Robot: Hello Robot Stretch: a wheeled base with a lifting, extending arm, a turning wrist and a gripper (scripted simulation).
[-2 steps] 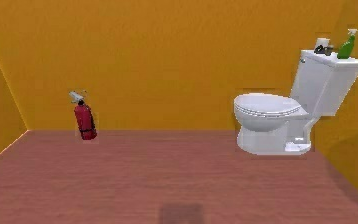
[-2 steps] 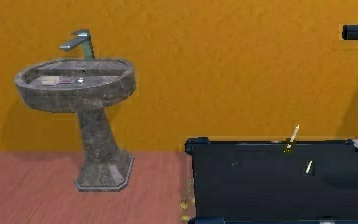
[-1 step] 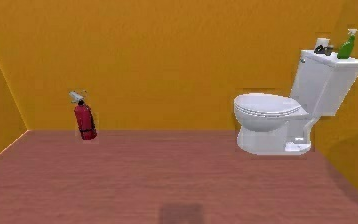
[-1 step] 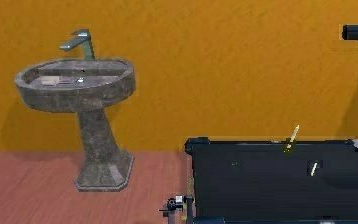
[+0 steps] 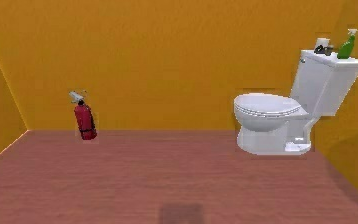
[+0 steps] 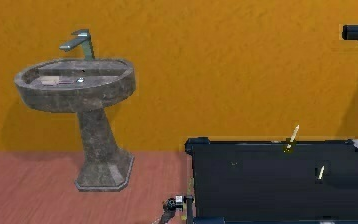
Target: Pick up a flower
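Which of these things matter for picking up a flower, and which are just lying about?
For the job: thin yellow thing on the dark top, possibly the flower, too small to tell.
Lying about: extinguisher, toilet, green bottle, sink, tap, white bit.

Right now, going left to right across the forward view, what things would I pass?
Red fire extinguisher → white toilet → green bottle on the toilet's tank.
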